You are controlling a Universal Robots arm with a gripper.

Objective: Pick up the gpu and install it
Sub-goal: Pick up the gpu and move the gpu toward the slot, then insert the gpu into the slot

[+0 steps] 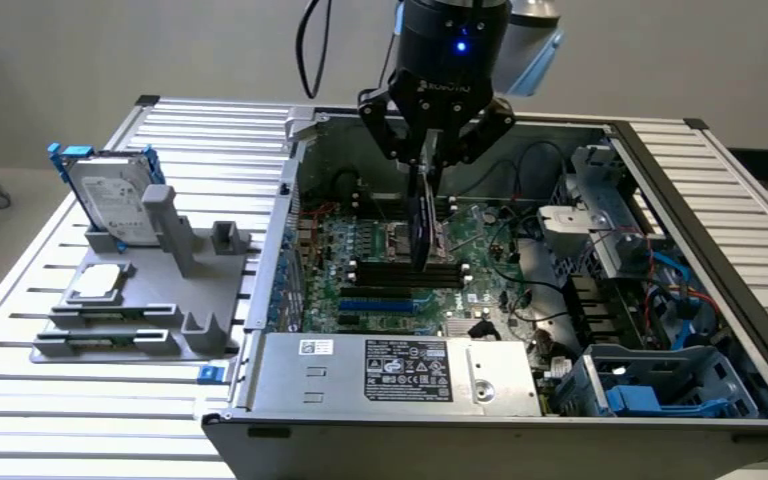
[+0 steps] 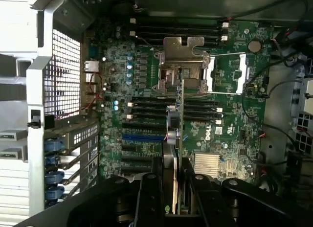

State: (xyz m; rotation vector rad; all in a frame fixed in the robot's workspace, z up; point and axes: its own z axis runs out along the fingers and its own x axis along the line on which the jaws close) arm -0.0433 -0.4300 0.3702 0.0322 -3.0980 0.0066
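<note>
Pincer: closed narrowly on the upper edge of the gpu, one jaw on each face. The card hangs upright and edge-down from the grip. In the wrist view the pincer shows the gpu edge-on between the jaws, green board on one side and dark shroud on the other.

Position of the gpu: inside the open computer case, over the middle of the motherboard. Its lower edge is over the row of black slots, beside the CPU socket bracket. The blue slot lies just to one side of the card and is unoccupied. Whether the lower edge touches the board cannot be told.

Progress, as judged: the pick-up is done, since the card is off its rest and carried into the case. The installation is not done, as the card stands high in the grip and its silver bracket is not seen at the rear wall.

Surroundings: a grey parts holder on the slatted tabletop carries a hard drive with blue rails and a processor chip. The power supply sits at the case's near edge.
</note>
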